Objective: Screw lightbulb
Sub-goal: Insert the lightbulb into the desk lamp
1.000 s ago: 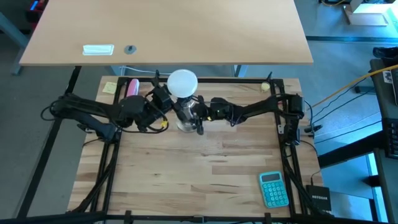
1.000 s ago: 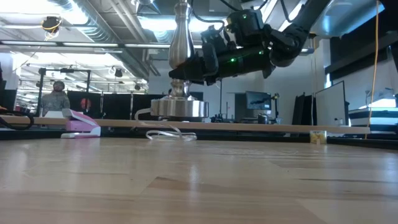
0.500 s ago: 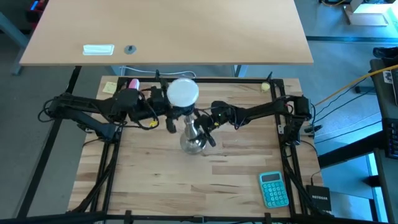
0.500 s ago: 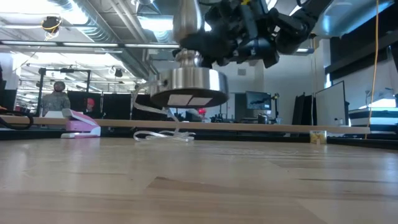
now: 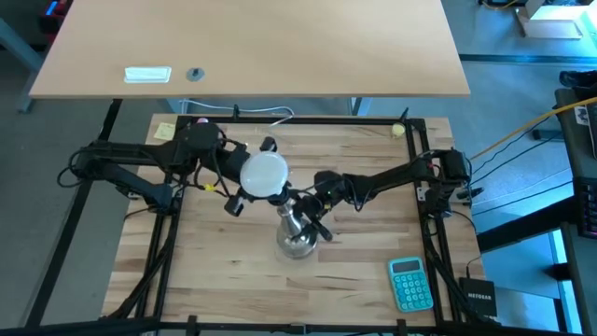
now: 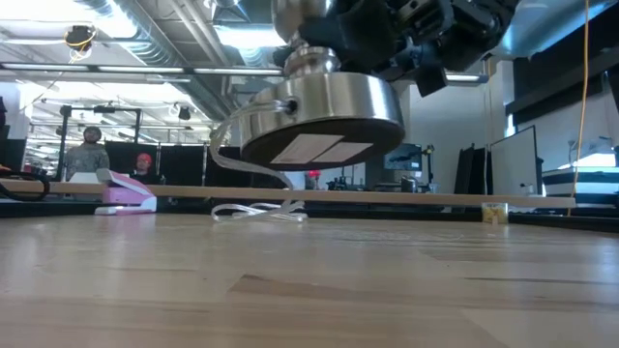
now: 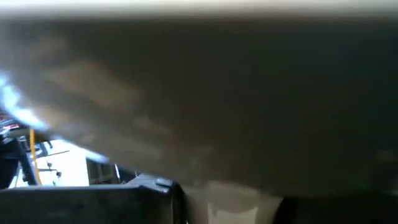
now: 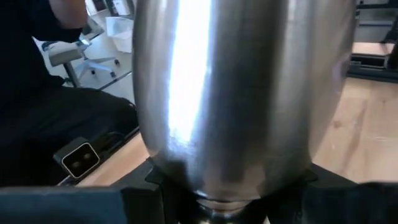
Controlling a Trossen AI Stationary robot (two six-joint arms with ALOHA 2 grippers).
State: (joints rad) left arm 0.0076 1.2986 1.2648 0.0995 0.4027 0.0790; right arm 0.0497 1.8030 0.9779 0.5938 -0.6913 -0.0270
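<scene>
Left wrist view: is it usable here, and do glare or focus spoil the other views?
Left wrist view: mostly a dark smear, only the gripper's fingers and a bit of the room identifiable. Right wrist view: the metal stand fills the frame with a bright streak of glare. Low view: the stand's base hangs sharp above the table, ceiling lights bright behind. High view: evenly lit; the lightbulb reads near blown-out white.

Lightbulb (image 5: 264, 175) atop socket stand (image 5: 297, 237), calculator (image 5: 410, 283) rightward.

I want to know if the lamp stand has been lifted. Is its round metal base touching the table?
Apart. The low view shows the metal base hanging clear above the table, its underside visible with the room showing in between.
</scene>
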